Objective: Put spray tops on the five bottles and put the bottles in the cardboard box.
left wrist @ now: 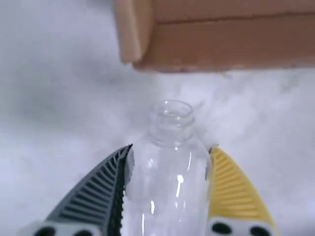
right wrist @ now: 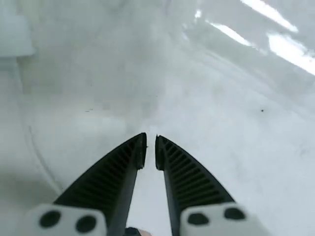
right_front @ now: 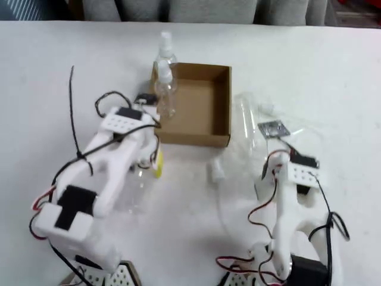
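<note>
Carefully now: your left fingers (left wrist: 98, 191), one black and one yellow, are closed around the shoulder of a clear, uncapped bottle (left wrist: 167, 172), just in front of the cardboard box (left wrist: 221, 44), with its open neck pointing at the box wall. The bottle is thin, glossy plastic, round and smooth against ribbed fingers, so a harder squeeze may dent it or let it twist and shoot forward. Whether it rests on the worktop (right_front: 297, 59) you cannot tell. Your right fingers (right wrist: 187, 177) are nearly together, with only a slit between them, and they hold nothing. They need to spread before they can take the white spray top (right_front: 215, 171) lying between the arms. Its dip tube (right wrist: 34, 147) is long, thin and curved, so it may catch on the threaded rim and miss the mouth. The box is light card, and a nudge could slide it.
</note>
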